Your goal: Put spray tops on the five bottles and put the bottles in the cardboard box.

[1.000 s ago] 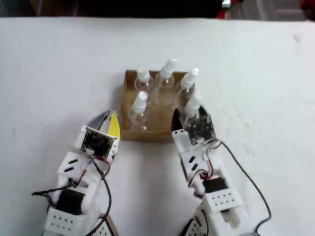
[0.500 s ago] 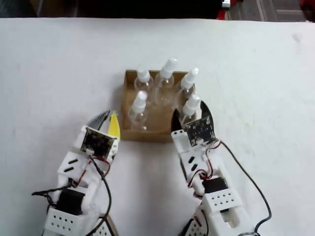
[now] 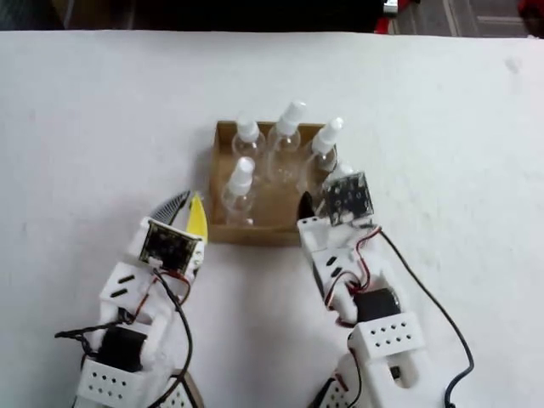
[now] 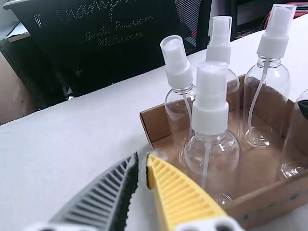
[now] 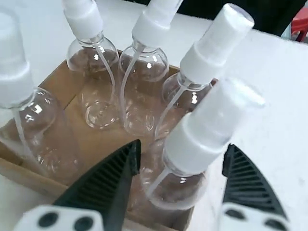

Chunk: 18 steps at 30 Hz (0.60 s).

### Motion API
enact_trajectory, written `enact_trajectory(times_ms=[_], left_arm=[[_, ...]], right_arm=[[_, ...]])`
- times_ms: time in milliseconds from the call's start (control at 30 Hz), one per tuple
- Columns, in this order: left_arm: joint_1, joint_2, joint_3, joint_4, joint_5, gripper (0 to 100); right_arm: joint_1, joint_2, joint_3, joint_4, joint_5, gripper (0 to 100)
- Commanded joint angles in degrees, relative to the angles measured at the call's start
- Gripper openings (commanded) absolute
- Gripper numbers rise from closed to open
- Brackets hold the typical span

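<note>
a: where are the five bottles [image 3: 287,140]?

b: all of them stand inside the cardboard box [image 3: 255,232], which sits on the white worktop [image 3: 102,110]. there are three in the far row and two in the near row.

a: and the spray tops [image 4: 211,98]?

b: each bottle has a white one on it. thin tubes run down inside the clear bodies.

a: what is the right tool [image 5: 182,151] doing?

b: it is at the box's near right corner. its two black fingers [image 5: 113,178] are spread wide, one on each side of the near right bottle [image 5: 185,180], about level with its neck. neither finger seems to touch the bottle, so the tool is holding nothing. from the high view the wrist's circuit board covers most of that bottle.

a: and the left tool [image 3: 190,201]?

b: it is over the worktop just beside the box's near left corner, outside the wall. its gray finger [image 4: 106,202] and yellow finger [image 4: 178,197] are closed against each other with nothing between them. the near left bottle [image 4: 211,144] stands just past the tips, on the other side of the cardboard wall.
</note>
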Motion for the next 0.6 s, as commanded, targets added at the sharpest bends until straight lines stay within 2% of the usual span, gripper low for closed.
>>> enact_trajectory(times_ms=[0,200,400,567], left_arm=[[0.66,-1.01,-0.18,-0.18,-0.70,3],[0.66,-1.01,-0.18,-0.18,-0.70,3],[0.66,-1.01,-0.18,-0.18,-0.70,3],[0.66,-1.01,-0.18,-0.18,-0.70,3]], right_arm=[[0.92,-0.66,-6.33,5.58,-2.81,24.8],[0.48,-1.10,-8.09,6.11,-3.25,24.8],[-0.75,-5.67,-14.95,16.40,-4.31,24.7],[-0.40,-6.64,-15.74,17.63,-7.38,24.7]])
